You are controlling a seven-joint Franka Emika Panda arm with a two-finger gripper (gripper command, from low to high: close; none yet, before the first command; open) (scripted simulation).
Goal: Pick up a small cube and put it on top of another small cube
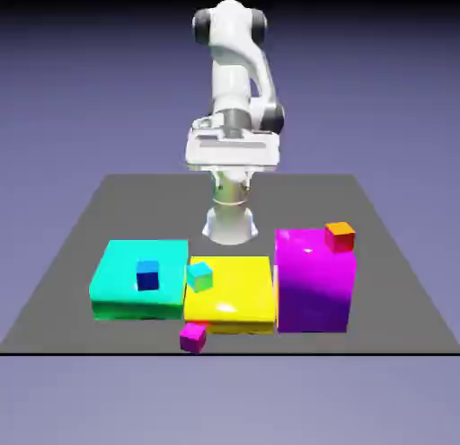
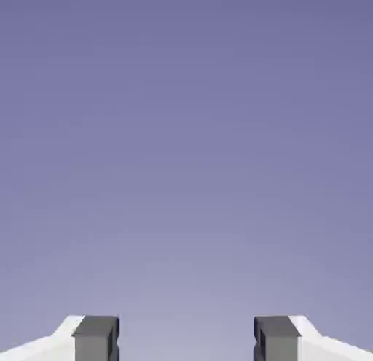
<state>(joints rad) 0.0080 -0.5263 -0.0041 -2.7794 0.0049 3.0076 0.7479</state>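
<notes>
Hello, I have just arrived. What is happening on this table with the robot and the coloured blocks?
Nothing is being handled yet. The white robot arm is folded up above the grey table, and its gripper is open and empty; the hand view shows only the backdrop. The tiny magenta-pink cube lies on the table in front of the flat yellow block. A small orange-red cube sits on the tall magenta block, a small blue cube on the flat cyan block.

Tiny magenta cube [image 1: 192, 337] on table, front edge.
</notes>
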